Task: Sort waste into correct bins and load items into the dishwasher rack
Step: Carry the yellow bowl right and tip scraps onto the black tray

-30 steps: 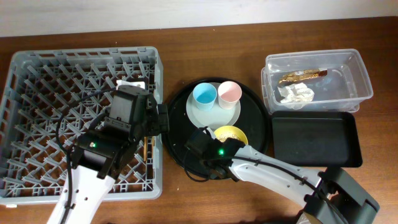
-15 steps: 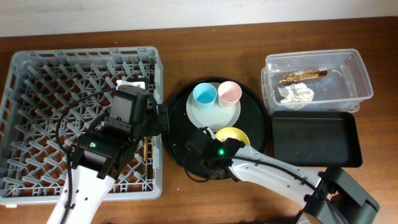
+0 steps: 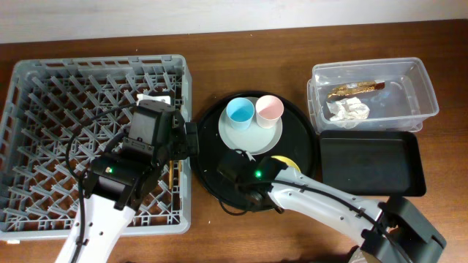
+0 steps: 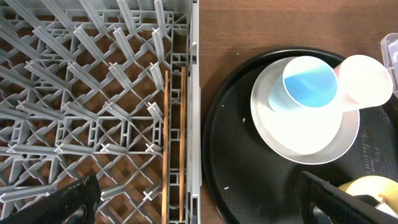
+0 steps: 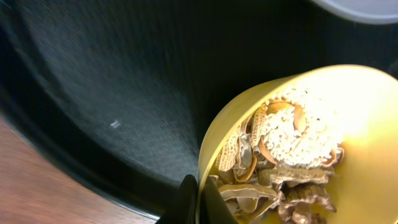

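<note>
My right gripper (image 5: 198,200) is shut on the rim of the yellow bowl (image 5: 348,93), which holds tan food scraps (image 5: 280,155) above the round black tray (image 5: 112,74). In the overhead view the right arm hides all but a sliver of the bowl (image 3: 281,160). My left gripper (image 4: 199,205) is open and empty over the right edge of the dishwasher rack (image 4: 74,93). The chopsticks (image 4: 166,143) lie in the rack by that edge. The blue cup (image 3: 240,112) and pink cup (image 3: 268,109) stand on the pale plate (image 3: 248,139).
The clear tub (image 3: 420,88) at the back right holds the gold-brown wrapper (image 3: 356,89) and the white napkin (image 3: 347,109). The shallow black tray (image 3: 371,164) lies in front of it. The round black tray (image 3: 212,153) sits between the rack (image 3: 73,109) and the bins.
The yellow bowl, which was about half in view a second ago, has shifted under my right wrist and is now mostly covered. The left arm has not moved.
</note>
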Controlling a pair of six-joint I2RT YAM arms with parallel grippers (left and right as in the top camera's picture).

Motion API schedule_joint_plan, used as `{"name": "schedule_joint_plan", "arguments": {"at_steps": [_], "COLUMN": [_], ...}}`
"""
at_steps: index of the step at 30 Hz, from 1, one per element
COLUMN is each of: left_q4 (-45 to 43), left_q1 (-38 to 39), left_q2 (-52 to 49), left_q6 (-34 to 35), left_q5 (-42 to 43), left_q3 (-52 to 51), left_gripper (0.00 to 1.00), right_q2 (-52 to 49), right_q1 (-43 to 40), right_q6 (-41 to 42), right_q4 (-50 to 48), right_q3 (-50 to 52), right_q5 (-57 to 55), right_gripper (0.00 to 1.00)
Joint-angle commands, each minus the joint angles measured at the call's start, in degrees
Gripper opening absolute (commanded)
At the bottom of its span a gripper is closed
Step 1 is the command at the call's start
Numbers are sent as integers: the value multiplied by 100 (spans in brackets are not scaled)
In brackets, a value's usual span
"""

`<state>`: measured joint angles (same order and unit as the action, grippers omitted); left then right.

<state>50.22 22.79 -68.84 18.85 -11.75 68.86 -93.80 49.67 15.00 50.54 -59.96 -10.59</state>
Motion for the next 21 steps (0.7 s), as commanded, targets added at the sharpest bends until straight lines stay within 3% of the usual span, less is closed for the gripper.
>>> {"name": "schedule_joint_plan", "arguments": {"at_steps": [1,2,4,13,19,21], "left_q4": [-2,0,-2,-2,-2,0], "left_q1": [-20,-20,-20,-20,-20,-20], "left_q2": [28,28,28,28,28,28], "left_q6": [-9,-9,-9,-9,-9,-9], "left_q5": [39,39,39,39,39,39], "left_q3": [68,68,68,68,66,68], "left_gripper": [99,99,99,99,99,99], "right_q2": [87,87,87,1191,1491,1491], "right_q1": [-107,-195,-422,-1574,-3748,-4570], "right_q6": [22,24,22,50,-48,-431], "right_q4": [61,116,352,1169,1523,1526], "right_q3": [-378,-411,-498,-1078,-1071,-1071], "right_q5": [328,501,535,50,693,1440], "right_gripper": [4,8,4,4,4,4]}}
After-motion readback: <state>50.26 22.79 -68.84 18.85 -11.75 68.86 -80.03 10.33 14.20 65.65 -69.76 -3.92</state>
